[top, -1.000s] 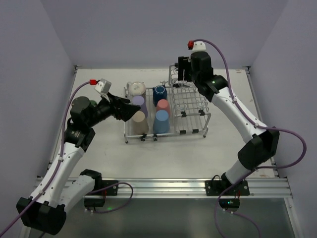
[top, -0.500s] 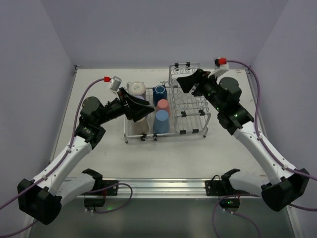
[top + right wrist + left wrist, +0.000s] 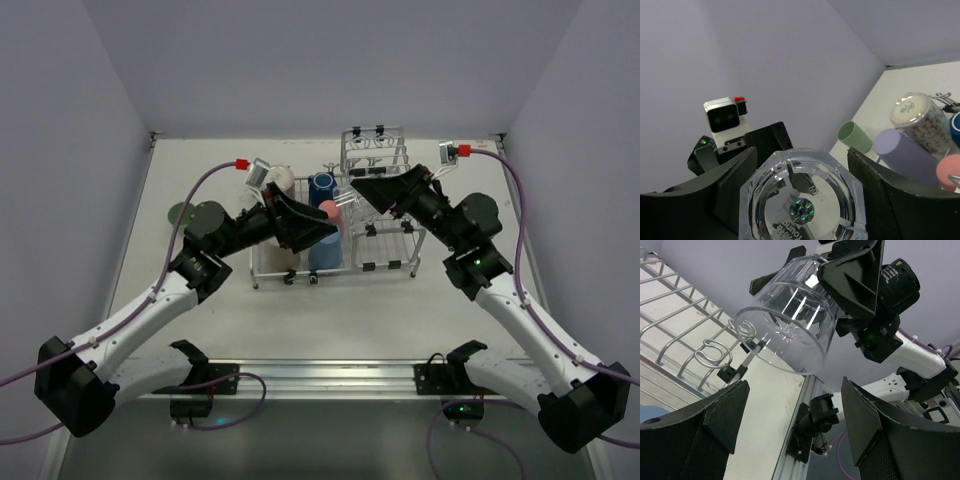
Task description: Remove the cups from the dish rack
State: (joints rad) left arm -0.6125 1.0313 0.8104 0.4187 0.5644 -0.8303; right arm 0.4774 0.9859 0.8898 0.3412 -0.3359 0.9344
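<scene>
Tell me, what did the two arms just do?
The right gripper carried the clear cup from the far end of the dish rack toward the near side, over its middle. The left gripper swung right to meet it, jaws open. The other cups stayed put.

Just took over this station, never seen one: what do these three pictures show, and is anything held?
These are two robot arms bolted at the near edge of a table. The wide picture looks down from above and behind them; the other two come from a camera on each wrist. A wire rack holds a dark blue cup, a pink cup, a light blue cup, a speckled cup and a lavender cup. A green cup is on the table left of it. The right gripper is clamped on a clear cup, raised over the rack. The left gripper is open and empty, facing that cup.
</scene>
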